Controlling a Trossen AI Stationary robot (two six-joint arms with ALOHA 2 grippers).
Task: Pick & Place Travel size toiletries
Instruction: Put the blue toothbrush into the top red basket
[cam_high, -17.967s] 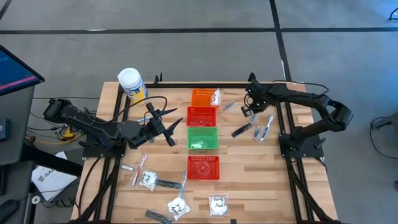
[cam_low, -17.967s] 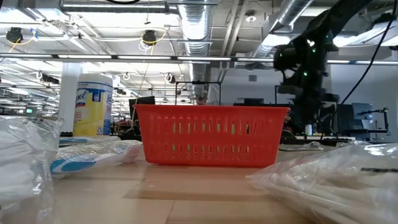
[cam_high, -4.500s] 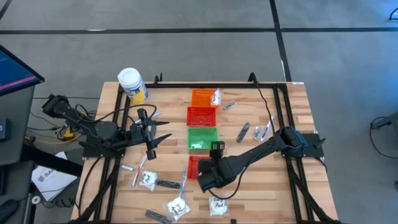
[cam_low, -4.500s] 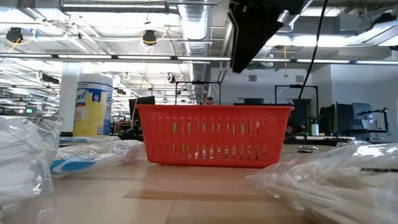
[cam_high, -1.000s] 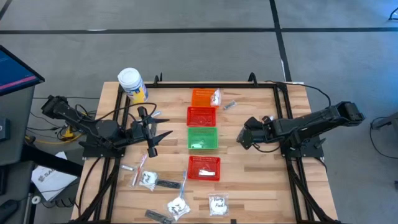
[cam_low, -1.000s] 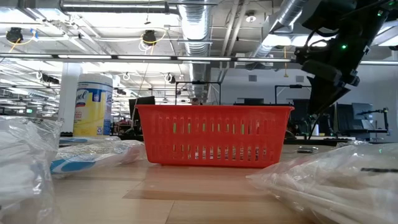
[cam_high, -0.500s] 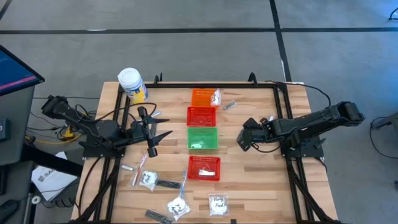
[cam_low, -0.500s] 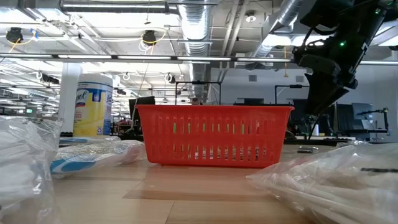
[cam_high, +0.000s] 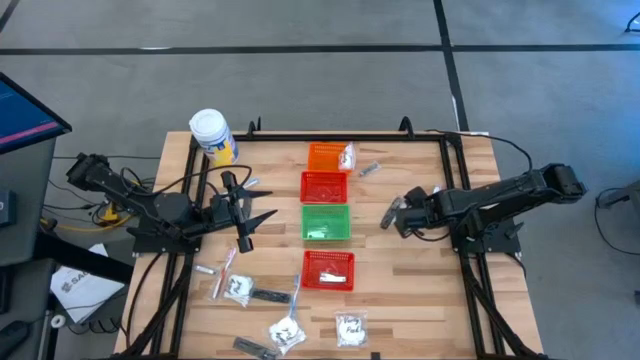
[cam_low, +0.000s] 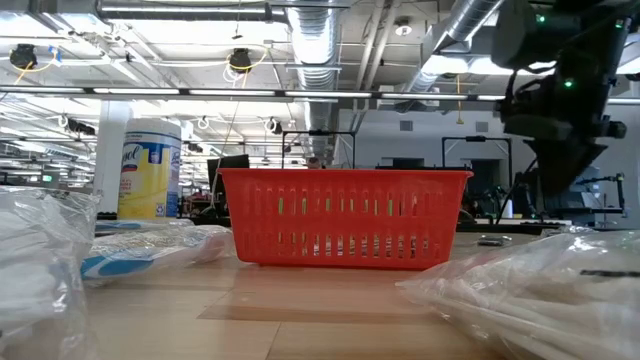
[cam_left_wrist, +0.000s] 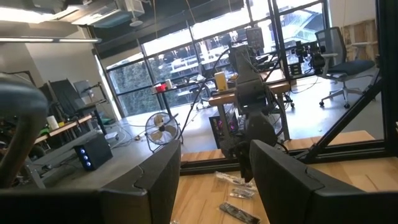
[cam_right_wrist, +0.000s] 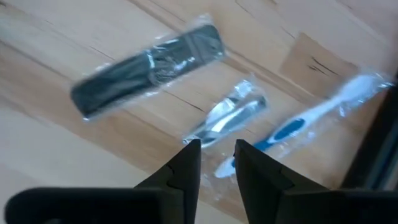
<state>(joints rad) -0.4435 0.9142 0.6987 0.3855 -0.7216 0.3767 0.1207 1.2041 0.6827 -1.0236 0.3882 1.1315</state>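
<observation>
The right gripper (cam_high: 398, 211) hung low over the right half of the tabletop (cam_high: 400, 290), just right of the green basket (cam_high: 326, 222). Its fingers (cam_right_wrist: 186, 163) stood a narrow gap apart, closed on nothing, directly above a small silvery tube (cam_right_wrist: 225, 117). A dark flat strip (cam_right_wrist: 146, 60) in clear wrap lay just beside the tube on one side, and a blue-and-white toothbrush (cam_right_wrist: 311, 119) in its wrapper on the other, all three flat on the wood.

The left gripper (cam_high: 247, 212) waited left of the basket row, its fingers (cam_left_wrist: 149, 180) spread apart and empty.

More toiletries were scattered along the near left edge: a pink toothbrush (cam_high: 226, 270), clear sachets (cam_high: 238, 288) and another sachet (cam_high: 349, 328). The red basket (cam_high: 328, 268) nearest that edge held something pale. A large white jar (cam_high: 211, 135) stood at the far left corner.
</observation>
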